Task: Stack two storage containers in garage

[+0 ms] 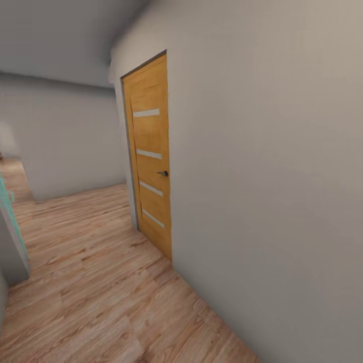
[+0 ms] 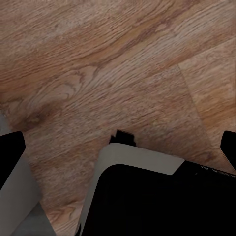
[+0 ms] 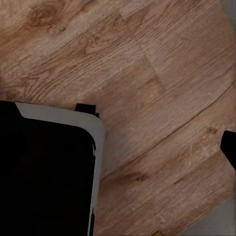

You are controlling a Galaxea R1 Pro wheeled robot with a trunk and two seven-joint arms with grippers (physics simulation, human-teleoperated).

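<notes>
While you're driving the robot through a hallway, the head cam is looking along a light wood plank floor (image 1: 101, 282) with a pale grey wall (image 1: 272, 191) running close on the right side. Set in that wall is one honey-coloured wooden door (image 1: 150, 161), shut, w/ four pale horizontal glass strips and one small dark lever handle (image 1: 163, 173). A second grey wall (image 1: 65, 136) is crossing the far end, and the corridor seems to be bending off to the left there. At the left edge a grey panel w/ a teal edge (image 1: 9, 222) is poking into view; what it belongs to isn't clear.

Both wrist cams are pointing down at brown wood planks, so the arms are prob. hanging tucked beside the body for travel. In the left wrist view, two dark fingertips of the left gripper (image 2: 120, 147) are sitting at opposite edges, spread wide w/ nothing between them, above the robot's black, white-rimmed base (image 2: 147, 196). In the right wrist view, one dark fingertip (image 3: 229, 147) of the right gripper is showing at the frame edge; the other is out of frame, so I can't tell whether that pincer is released or clenched.

No orange-red storage box is appearing, and neither the living room nor the garage, so you're prob. in transit between them.
</notes>
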